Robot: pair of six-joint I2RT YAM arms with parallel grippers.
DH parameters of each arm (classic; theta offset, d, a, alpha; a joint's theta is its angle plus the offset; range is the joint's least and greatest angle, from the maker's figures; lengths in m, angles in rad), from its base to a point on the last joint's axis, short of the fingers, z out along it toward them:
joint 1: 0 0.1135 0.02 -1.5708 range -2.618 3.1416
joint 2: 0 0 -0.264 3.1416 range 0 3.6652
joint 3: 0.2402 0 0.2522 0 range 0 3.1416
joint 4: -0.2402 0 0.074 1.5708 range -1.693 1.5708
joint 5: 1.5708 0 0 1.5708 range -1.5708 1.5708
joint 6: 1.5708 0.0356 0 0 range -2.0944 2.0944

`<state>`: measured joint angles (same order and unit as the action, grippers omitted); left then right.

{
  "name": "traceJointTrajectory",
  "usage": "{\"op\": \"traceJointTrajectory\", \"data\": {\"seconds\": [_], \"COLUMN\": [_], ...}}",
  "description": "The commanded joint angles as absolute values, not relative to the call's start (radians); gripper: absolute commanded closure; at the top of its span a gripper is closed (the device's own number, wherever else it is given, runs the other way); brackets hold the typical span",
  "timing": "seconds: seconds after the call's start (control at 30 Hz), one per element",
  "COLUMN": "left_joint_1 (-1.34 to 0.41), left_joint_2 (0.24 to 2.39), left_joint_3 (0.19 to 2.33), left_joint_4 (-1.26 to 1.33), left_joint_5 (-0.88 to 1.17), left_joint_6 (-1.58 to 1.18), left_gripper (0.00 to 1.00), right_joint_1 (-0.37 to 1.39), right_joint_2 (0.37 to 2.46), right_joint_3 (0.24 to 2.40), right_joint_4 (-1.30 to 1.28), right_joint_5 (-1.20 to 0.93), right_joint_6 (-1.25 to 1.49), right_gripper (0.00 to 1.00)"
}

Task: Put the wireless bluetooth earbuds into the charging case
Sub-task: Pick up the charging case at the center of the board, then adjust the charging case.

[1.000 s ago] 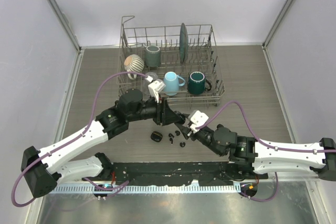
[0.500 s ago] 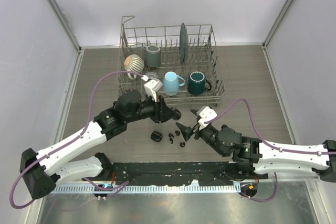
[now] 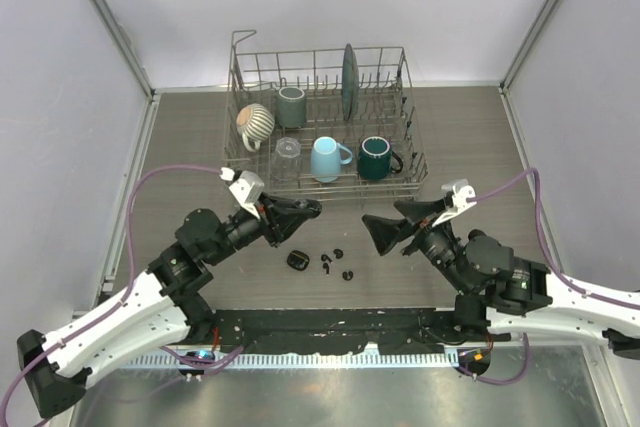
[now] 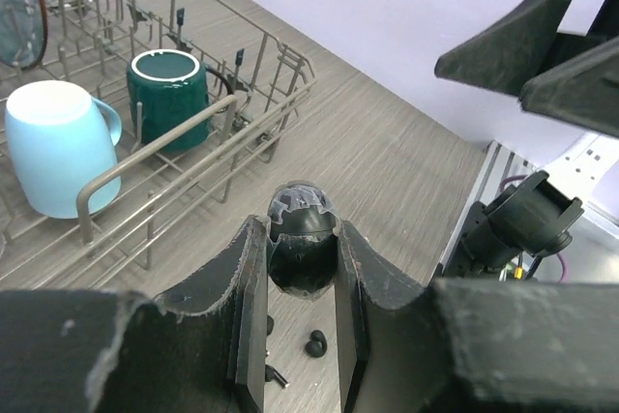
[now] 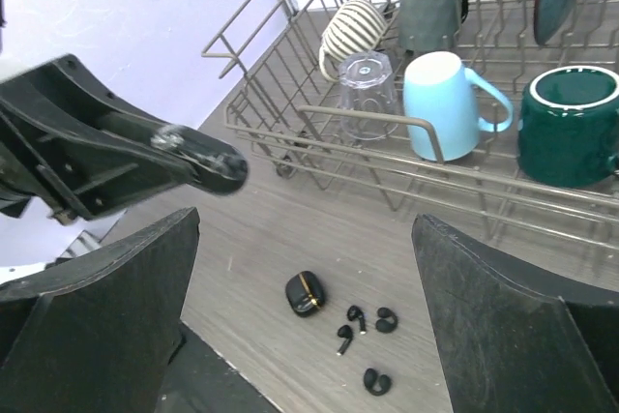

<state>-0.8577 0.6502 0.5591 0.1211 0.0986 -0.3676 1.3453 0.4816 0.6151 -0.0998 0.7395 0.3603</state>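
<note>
The arms drew apart: the left gripper clenched a black case, the right gripper gaped empty, and the earbuds lay loose on the table between them, none yet inserted.

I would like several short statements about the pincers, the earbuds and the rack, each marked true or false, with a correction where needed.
1. The left pincer grips a black oval case. True.
2. The right pincer is closed on an earbud. False: it is open and holds nothing.
3. Four earbuds lie loose on the table. True.
4. The light blue mug stands on the table outside the rack. False: it sits in the dish rack.
5. A second black case lies on the table beside the earbuds. True.
</note>
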Motion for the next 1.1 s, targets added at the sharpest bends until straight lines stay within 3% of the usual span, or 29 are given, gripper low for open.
{"op": "traceJointTrajectory", "data": {"seconds": [0.0, 0.2, 0.33, 0.47, 0.6, 0.73, 1.07], "left_joint_1": [-0.856, -0.856, -0.856, -0.857, -0.856, -0.857, -0.857], "left_joint_2": [0.679, 0.674, 0.637, 0.615, 0.607, 0.615, 0.752], "left_joint_3": [0.560, 0.566, 0.557, 0.545, 0.470, 0.434, 0.425], "left_joint_4": [0.279, 0.264, 0.255, 0.277, 0.405, 0.486, 0.650], "left_joint_5": [0.152, 0.144, 0.115, 0.115, 0.120, 0.097, 0.143], "left_joint_6": [-0.299, -0.285, -0.273, -0.241, -0.216, -0.189, -0.132], "left_gripper": [1.00, 1.00, 1.00, 1.00, 1.00, 1.00, 1.00], "right_joint_1": [1.321, 1.084, 0.702, 0.536, 0.508, 0.509, 0.590], "right_joint_2": [0.593, 0.787, 0.860, 0.884, 0.928, 0.945, 0.994], "right_joint_3": [0.762, 0.896, 0.922, 0.853, 0.709, 0.569, 0.523], "right_joint_4": [-0.224, -0.325, -0.301, -0.155, 0.177, 0.486, 0.567], "right_joint_5": [0.677, 0.421, 0.033, -0.301, -0.492, -0.485, -0.414], "right_joint_6": [0.515, 0.578, 0.644, 0.809, 1.130, 1.350, 1.457], "right_gripper": [0.03, 0.02, 0.02, 0.02, 0.04, 0.10, 0.12]}}
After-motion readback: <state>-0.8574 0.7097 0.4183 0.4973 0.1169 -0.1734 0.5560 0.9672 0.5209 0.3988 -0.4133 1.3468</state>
